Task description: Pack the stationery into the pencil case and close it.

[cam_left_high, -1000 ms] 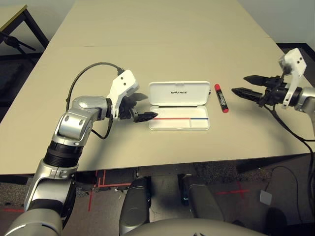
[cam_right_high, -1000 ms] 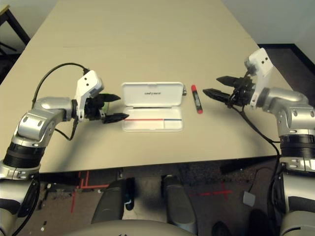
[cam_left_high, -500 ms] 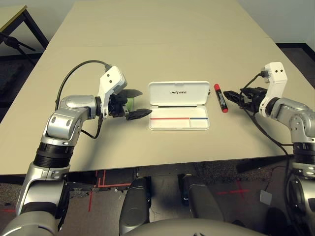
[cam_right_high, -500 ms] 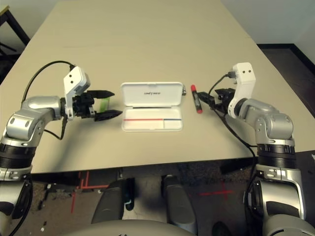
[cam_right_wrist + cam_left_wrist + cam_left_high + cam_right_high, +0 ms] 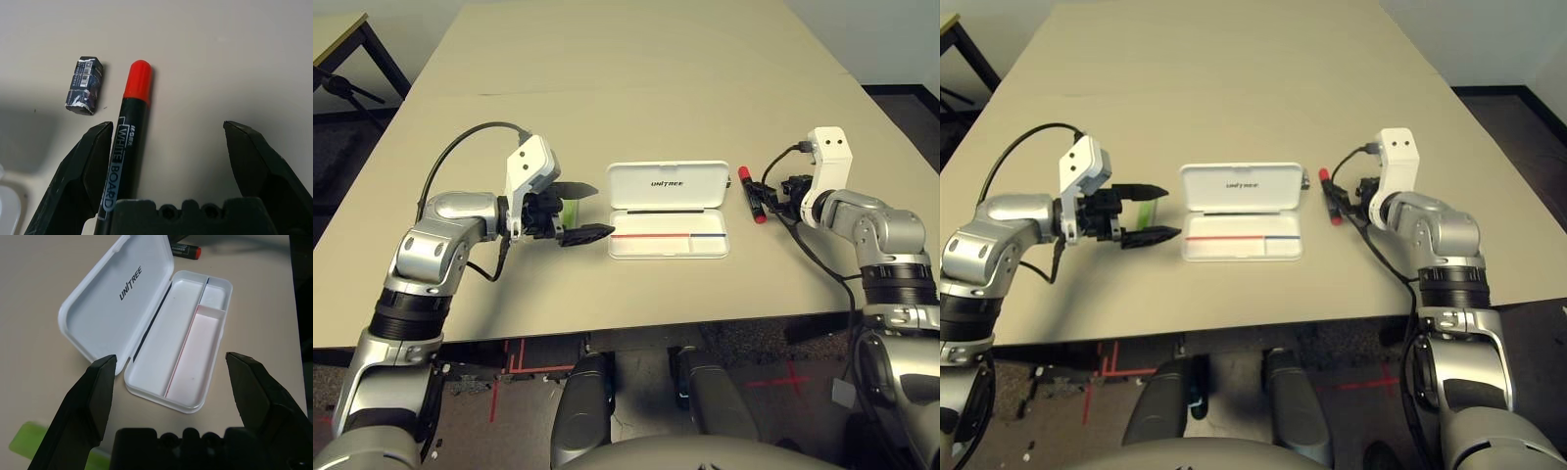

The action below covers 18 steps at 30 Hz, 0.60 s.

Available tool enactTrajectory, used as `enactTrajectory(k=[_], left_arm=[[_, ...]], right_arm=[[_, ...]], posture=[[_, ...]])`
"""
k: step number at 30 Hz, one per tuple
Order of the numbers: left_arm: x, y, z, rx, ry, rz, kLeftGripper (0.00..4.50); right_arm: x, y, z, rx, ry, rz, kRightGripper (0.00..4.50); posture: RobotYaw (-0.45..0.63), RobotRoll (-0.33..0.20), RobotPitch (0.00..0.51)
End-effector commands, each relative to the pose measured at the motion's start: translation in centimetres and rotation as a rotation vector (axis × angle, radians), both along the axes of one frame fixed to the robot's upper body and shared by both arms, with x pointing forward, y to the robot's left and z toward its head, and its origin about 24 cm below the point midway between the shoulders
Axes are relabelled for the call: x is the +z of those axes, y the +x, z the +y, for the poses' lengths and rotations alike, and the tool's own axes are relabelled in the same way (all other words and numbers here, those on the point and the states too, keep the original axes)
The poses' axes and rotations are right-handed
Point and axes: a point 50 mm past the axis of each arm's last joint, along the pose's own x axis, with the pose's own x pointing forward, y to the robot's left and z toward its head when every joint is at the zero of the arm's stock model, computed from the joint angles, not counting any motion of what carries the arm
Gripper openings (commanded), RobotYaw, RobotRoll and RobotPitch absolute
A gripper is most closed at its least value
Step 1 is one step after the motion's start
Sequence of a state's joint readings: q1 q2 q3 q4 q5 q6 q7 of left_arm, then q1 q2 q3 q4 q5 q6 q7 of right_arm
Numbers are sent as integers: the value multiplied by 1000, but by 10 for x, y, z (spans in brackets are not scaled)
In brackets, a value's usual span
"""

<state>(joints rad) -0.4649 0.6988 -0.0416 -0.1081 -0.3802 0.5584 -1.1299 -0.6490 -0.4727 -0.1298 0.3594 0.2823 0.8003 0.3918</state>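
White pencil case lies open on the worktop, ahead of the left fingers, which are spread wide and empty, the green stick beneath them. Right fingers gape wide, empty, the red marker between them beside one finger, the small wrapped eraser just beyond

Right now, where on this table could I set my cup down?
The far half of the table, beyond the open pencil case, is bare, as is the strip in front of it. It is crowded beside the case: the red marker to its right, the green stick to its left.
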Motion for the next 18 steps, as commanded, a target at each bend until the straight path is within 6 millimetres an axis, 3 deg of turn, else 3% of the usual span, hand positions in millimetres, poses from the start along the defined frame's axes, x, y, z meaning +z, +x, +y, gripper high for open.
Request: enactTrajectory(k=[1, 3, 6, 15, 18], left_arm=[[3, -7, 0, -55, 2, -18, 4479], [2, -8, 0, -63, 8, -17, 4479], [1, -10, 1, -74, 22, -22, 4500], [3, -15, 4, -99, 41, -32, 4500], [3, -15, 3, -106, 45, -33, 4500]], right_arm=[[-9, 2, 7, 22, -18, 24, 4500], [-11, 3, 9, 25, -24, 34, 4500], [-16, 2, 10, 26, -31, 48, 3881], [-19, 1, 4, -8, -51, 85, 544], [-16, 2, 1, -13, -62, 88, 520]], posture=[[12, 0, 160], [16, 0, 159], [17, 0, 160], [21, 0, 166], [18, 0, 168]])
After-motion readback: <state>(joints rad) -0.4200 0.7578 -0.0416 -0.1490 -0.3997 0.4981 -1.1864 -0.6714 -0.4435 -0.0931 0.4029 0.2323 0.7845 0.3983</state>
